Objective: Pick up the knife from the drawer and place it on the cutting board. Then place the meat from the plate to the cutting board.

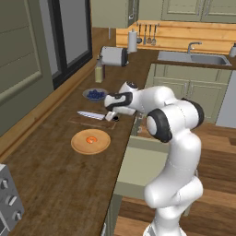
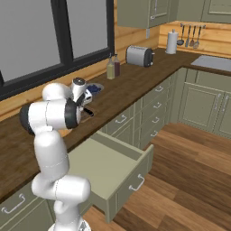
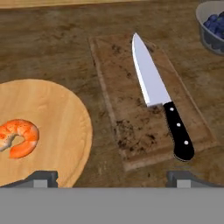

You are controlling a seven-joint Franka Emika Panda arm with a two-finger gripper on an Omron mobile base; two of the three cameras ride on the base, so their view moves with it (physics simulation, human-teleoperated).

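The gripper hangs above the counter with its two fingertips spread wide and nothing between them, looking down on the near edge of the cutting board. The knife already lies flat on that board, blade pointing away and black handle toward the hand, so the first half of the task looks done and the step in hand is, by my judgement, fetching the meat. That curled orange-red piece sits on the plate, just beside the board and off to one side of the fingers in the hand view. To do it well, the hand should shift sideways until the lump is centred between the fingertips, then come straight down and close across its narrower width (it is small and curved, so an off-centre pinch could push it along the smooth plate). On the way back, it should set the meat on the bare part of the board beside the blade, not on the knife. The drawer stands pulled out and looks empty below the counter.
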